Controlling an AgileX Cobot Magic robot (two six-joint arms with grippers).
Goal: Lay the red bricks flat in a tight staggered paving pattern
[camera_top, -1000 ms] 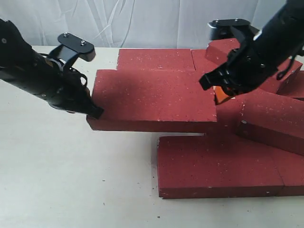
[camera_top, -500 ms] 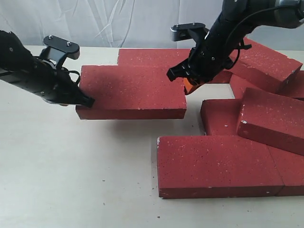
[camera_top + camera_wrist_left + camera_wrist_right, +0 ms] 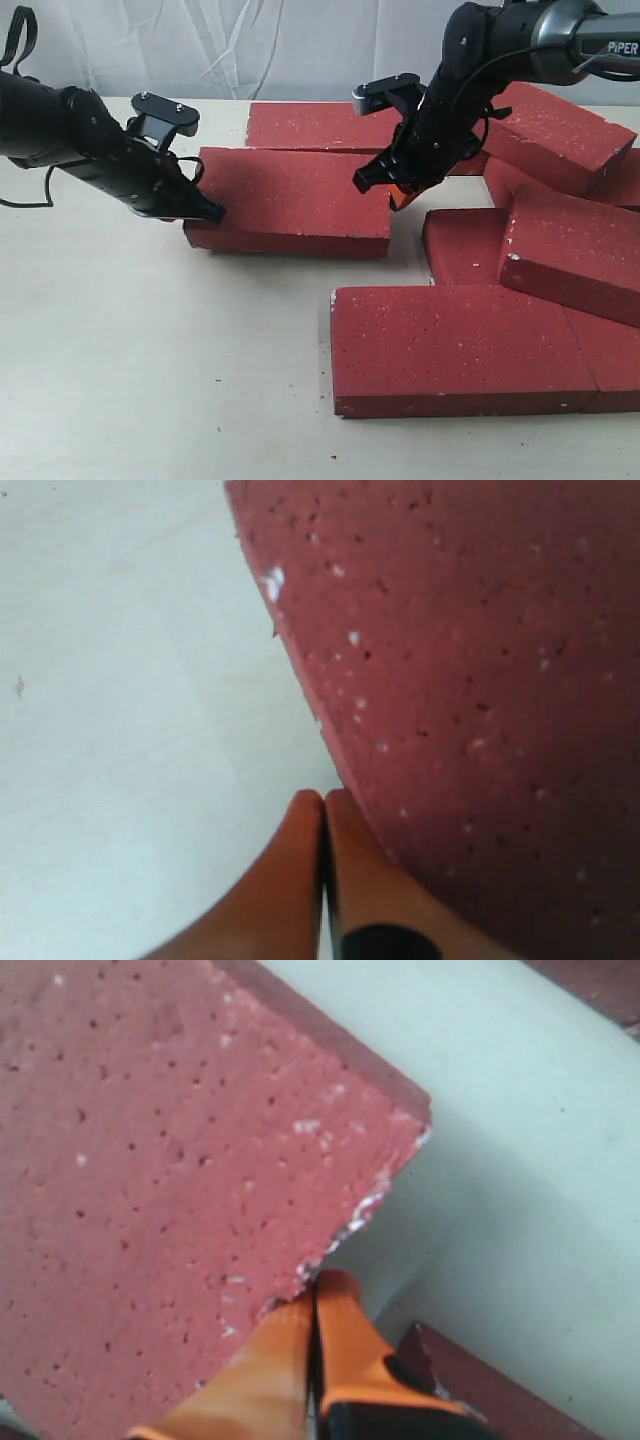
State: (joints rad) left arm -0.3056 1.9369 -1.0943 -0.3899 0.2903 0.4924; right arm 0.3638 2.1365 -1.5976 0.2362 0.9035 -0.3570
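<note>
The wrist views show what the exterior view cannot. The left claw [image 3: 322, 808] is pinched fully closed with nothing in it, its tips against the edge of the middle brick [image 3: 290, 195]. The right claw [image 3: 314, 1288] is likewise closed and empty, at that brick's chipped corner. Only the exterior view places the claws, at the brick's 9 o'clock end and 2 o'clock corner, with the other red bricks [image 3: 455, 345] at its 12, 3 and 5 o'clock. Half a second earlier the brick appeared raised, casting a shadow; now it is lower, just over the counter [image 3: 150, 350].
</note>
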